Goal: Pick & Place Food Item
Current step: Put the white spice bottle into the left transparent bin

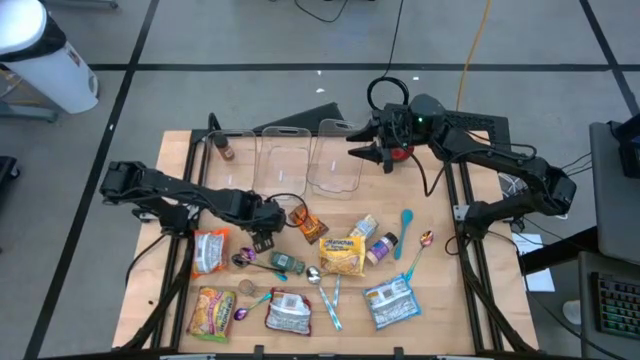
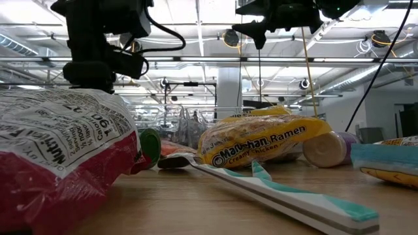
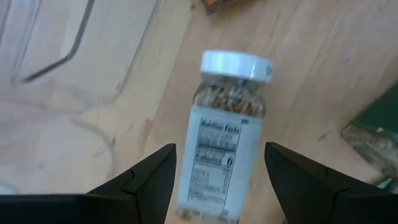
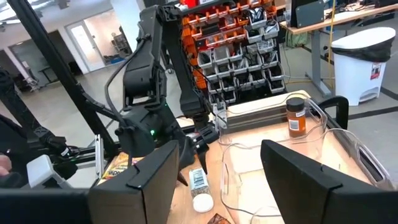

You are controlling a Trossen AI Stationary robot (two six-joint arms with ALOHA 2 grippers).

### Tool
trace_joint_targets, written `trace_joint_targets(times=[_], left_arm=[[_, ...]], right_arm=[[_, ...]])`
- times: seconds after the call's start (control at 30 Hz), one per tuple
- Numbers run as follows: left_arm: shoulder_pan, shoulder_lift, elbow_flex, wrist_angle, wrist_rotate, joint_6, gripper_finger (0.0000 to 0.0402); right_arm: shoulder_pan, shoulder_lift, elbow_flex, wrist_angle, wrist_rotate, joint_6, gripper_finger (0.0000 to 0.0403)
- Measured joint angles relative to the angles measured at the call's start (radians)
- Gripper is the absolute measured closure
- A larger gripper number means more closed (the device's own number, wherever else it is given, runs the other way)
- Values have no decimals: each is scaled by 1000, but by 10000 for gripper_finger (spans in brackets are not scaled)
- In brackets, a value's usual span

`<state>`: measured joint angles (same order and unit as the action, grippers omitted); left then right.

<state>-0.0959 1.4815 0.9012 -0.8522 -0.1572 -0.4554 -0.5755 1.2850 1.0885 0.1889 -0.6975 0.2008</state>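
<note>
Between the two dark fingers (image 3: 149,186) of my left pincer (image 3: 217,186) lies a clear seasoning jar with a white cap and a nutrition label (image 3: 227,134), on its side on the bench. My fingers stand spread to either flank of the jar and do not appear to touch it; the pincer is released, not yet clenched. From overhead, the left pincer (image 1: 262,225) sits at about 9 o'clock of the bench's centre, just below the row of clear plastic containers (image 1: 335,160) along the 12 o'clock edge of the wooden bench (image 1: 440,290). One container already holds a small brown-capped spice bottle (image 1: 226,150).

My right pincer (image 1: 385,150) hangs in the air at about 1 o'clock, near the containers, its fingers spread and gripping nothing.

I judge the task to be at an early stage: the jar is framed for a grasp but not lifted. Left to do are closing, lifting, carrying and release into a container. Other food remains loose across the 6 o'clock half: a yellow ramen packet (image 1: 342,256), a red-and-white snack bag (image 1: 210,250), and a teal plastic spoon (image 1: 406,230).
</note>
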Motion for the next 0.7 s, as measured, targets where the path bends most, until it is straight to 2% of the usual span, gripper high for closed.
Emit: trace_joint_targets(times=[0.2, 0.43, 0.7], left_arm=[[2, 0, -48, 84, 11, 9, 151], [16, 0, -102, 160, 74, -20, 151], [25, 0, -117, 170, 111, -40, 151]], right_arm=[[0, 0, 0, 1, 22, 19, 183], [0, 0, 0, 1, 48, 19, 183], [0, 0, 0, 7, 50, 23, 183]])
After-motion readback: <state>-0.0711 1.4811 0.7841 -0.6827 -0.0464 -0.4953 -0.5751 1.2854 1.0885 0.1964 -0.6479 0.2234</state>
